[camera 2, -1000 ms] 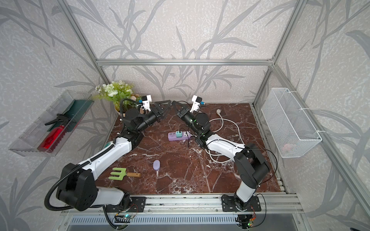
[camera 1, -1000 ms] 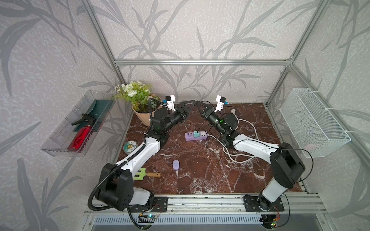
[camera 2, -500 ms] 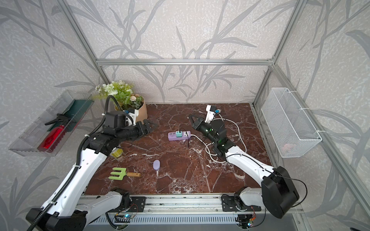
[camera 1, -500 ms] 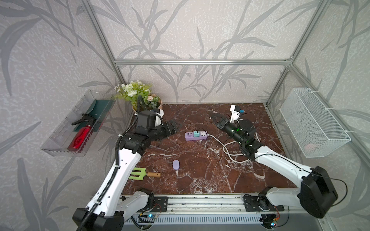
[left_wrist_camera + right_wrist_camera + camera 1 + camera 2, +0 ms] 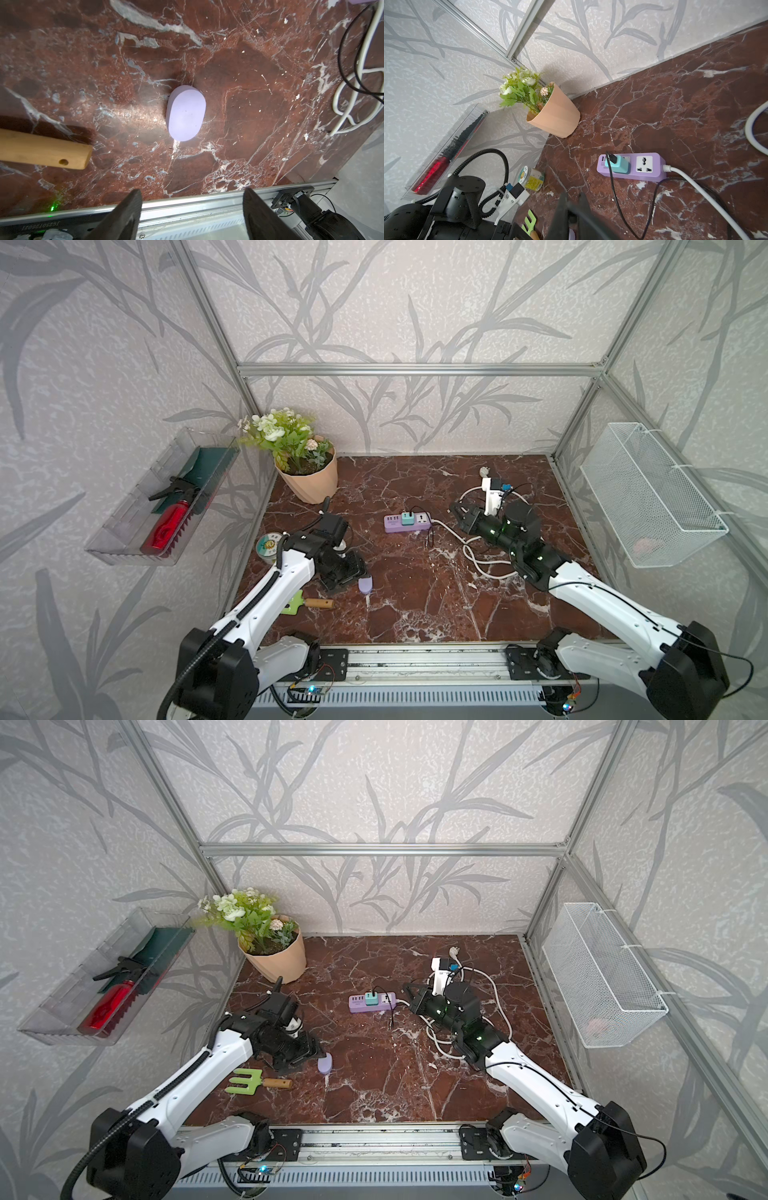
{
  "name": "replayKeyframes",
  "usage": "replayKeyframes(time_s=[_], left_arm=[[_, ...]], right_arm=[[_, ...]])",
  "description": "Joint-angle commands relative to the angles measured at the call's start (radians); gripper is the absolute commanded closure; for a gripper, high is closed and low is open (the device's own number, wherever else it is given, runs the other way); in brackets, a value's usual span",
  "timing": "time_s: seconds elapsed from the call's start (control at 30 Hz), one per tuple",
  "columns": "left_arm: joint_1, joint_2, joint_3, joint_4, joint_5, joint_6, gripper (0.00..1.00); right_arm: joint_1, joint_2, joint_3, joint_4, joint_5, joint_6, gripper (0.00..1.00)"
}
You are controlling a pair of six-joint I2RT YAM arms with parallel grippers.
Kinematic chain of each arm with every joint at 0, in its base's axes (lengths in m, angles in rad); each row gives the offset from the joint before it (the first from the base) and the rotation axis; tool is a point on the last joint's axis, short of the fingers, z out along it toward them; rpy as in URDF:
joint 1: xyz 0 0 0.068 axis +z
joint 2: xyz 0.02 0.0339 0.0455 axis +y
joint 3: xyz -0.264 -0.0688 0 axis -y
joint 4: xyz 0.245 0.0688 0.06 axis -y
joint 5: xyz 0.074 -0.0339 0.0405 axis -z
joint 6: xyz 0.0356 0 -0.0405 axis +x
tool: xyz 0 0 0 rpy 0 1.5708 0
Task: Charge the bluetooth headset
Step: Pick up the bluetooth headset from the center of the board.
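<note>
Down at the lower left of the top views, nearest the front rail, a garden fork (image 5: 318,603) with a green head and wooden handle lies flat on the marble table (image 5: 415,605). Just past the handle's end sits the bluetooth headset (image 5: 365,585), a pale lavender oval case, flat on the table in the lower-left part of the tabletop. And there's the left gripper (image 5: 351,577), right beside the case on its left, low over the surface. The left wrist view settles it: the fingers (image 5: 128,209) are spread wide, and the case lies mid-frame ahead of the tips, touching neither. Further back, at the centre of the table, a purple power strip (image 5: 406,523) carries a teal adapter (image 5: 408,518), and a thin black cable (image 5: 430,535) trails off it. Right of the strip, the right gripper (image 5: 459,512) points toward it with its jaws pressed together, hanging above loops of white cord (image 5: 478,556). At the far back left, a flower pot (image 5: 309,483) stands in the corner.
</note>
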Motion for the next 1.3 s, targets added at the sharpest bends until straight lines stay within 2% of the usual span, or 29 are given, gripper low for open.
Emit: replayKeyframes(time_s=[0.0,0.13,0.23,0.33,0.53,0.57,1.2,1.27], left_arm=[[-0.008,0.091,0.007,0.07,-0.047,0.011,0.23],[-0.014,0.222,0.046,0.117,-0.054,0.053,0.24],[-0.017,0.285,0.078,0.11,-0.084,0.078,0.31],[-0.017,0.317,0.087,0.114,-0.112,0.093,0.33],[-0.029,0.398,0.092,0.147,-0.1,0.098,0.46],[-0.031,0.404,0.089,0.148,-0.101,0.101,0.49],[-0.067,0.47,0.108,0.139,-0.124,0.122,0.52],[-0.069,0.468,0.107,0.139,-0.123,0.123,0.61]], right_arm=[[-0.013,-0.049,-0.017,-0.025,0.006,-0.034,1.0],[-0.029,-0.078,-0.033,-0.041,0.023,-0.04,1.0],[-0.042,-0.085,-0.042,-0.045,0.028,-0.038,1.0],[-0.054,-0.08,-0.048,-0.041,0.027,-0.033,1.0],[-0.075,-0.05,-0.05,-0.021,-0.002,-0.013,1.0],[-0.076,-0.047,-0.052,-0.019,-0.003,-0.013,1.0],[-0.115,-0.035,-0.076,-0.013,-0.02,0.016,1.0],[-0.115,-0.036,-0.077,-0.012,-0.02,0.018,1.0]])
